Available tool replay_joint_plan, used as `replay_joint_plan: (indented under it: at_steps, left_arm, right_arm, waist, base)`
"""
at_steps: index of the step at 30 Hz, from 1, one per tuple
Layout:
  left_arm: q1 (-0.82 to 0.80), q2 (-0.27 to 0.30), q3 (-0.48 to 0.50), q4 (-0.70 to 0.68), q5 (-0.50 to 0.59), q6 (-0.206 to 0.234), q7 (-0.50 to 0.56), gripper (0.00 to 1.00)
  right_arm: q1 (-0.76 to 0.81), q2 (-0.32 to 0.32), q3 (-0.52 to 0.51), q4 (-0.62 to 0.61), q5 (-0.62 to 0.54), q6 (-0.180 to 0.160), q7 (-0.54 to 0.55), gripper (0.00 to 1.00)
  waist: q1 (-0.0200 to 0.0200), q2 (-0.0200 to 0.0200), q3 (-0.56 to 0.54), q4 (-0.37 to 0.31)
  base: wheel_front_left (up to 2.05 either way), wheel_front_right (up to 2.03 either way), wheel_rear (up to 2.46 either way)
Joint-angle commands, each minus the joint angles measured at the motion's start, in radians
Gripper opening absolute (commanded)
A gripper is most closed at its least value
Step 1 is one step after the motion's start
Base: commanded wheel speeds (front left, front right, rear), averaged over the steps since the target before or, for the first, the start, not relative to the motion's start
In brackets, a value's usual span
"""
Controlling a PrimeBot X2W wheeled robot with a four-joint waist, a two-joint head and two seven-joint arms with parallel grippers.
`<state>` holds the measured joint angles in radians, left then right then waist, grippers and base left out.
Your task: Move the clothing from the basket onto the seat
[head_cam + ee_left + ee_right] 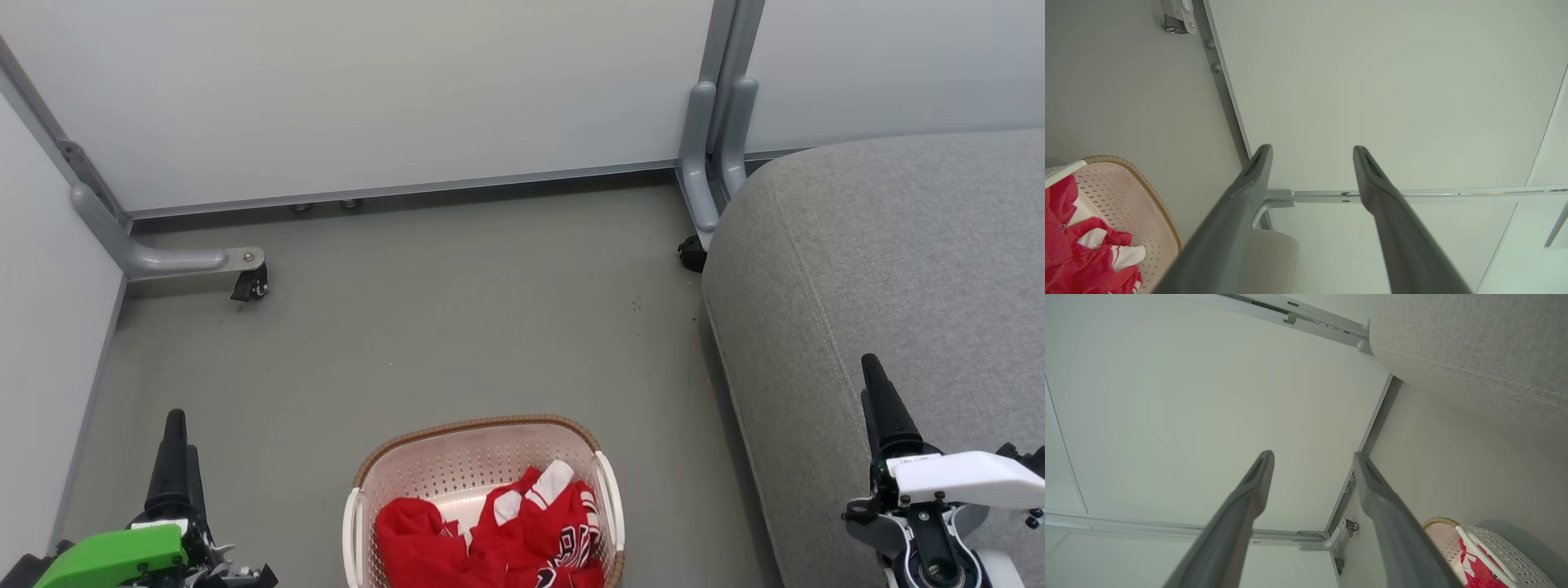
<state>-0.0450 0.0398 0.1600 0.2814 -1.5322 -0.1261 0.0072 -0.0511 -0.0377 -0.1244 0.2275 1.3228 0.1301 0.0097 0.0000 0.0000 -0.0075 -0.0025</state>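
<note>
While both grippers hang apart from it, the red clothing [490, 535] lies crumpled inside the cream perforated laundry basket [482, 426] at the bottom centre of the head view, on the grey floor [457, 310]. One piece is plain red; the jersey [563, 543] beside it shows white trim and dark lettering. The grey sofa seat [898, 245] takes up the right side, near the basket. The left gripper [1312, 150], at lower left, and the right gripper [1312, 454], at lower right, each have fingers spread wide, holding nothing. Pale partition panels [367, 90] line the top.
</note>
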Motion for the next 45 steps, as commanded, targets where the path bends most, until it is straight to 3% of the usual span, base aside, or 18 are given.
replay_joint_plan:
  at_steps: [1, 3, 10, 23, 35, 45]
  left_arm:
    - [-0.013, 0.005, 0.006, -0.021, 0.02, -0.002, -0.006, 1.0]
    - [-0.013, 0.006, 0.017, -0.043, 0.057, -0.002, -0.02, 1.0]
    - [-0.017, 0.006, 0.059, -0.097, 0.153, -0.002, -0.046, 1.0]
    - [0.007, 0.008, 0.029, -0.221, 0.441, -0.002, -0.089, 1.0]
    - [0.049, 0.009, -0.174, -0.284, 0.795, 0.106, -0.126, 1.0]
    - [0.055, 0.01, -0.28, -0.26, 0.992, 0.18, -0.154, 1.0]
  right_arm:
    - [-0.024, -0.006, -0.004, -0.027, -0.037, 0.0, -0.009, 1.0]
    - [-0.027, -0.007, 0.0, -0.063, -0.158, 0.0, -0.022, 1.0]
    - [-0.035, -0.031, 0.055, -0.142, -0.411, 0.0, -0.049, 1.0]
    - [-0.039, -0.059, 0.114, -0.212, -0.701, 0.0, -0.091, 1.0]
    - [-0.021, -0.064, 0.17, -0.201, -0.902, 0.001, -0.129, 1.0]
    - [-0.01, -0.063, 0.209, -0.189, -1.038, 0.001, -0.156, 1.0]
  waist:
    - [0.0, 0.0, 0.0, 0.0]
    - [0.0, 0.0, 0.001, 0.002]
    - [0.0, 0.0, 0.003, 0.005]
    - [0.0, 0.0, 0.003, 0.011]
    - [0.0, 0.0, 0.0, 0.011]
    - [0.0, 0.0, -0.001, 0.012]
  base:
    - [0.0, 0.0, 0.0]
    - [0.0, 0.0, 0.0]
    - [0.0, 0.0, 0.0]
    - [0.0, 0.0, 0.0]
    - [0.0, 0.0, 0.0]
    - [0.0, 0.0, 0.0]
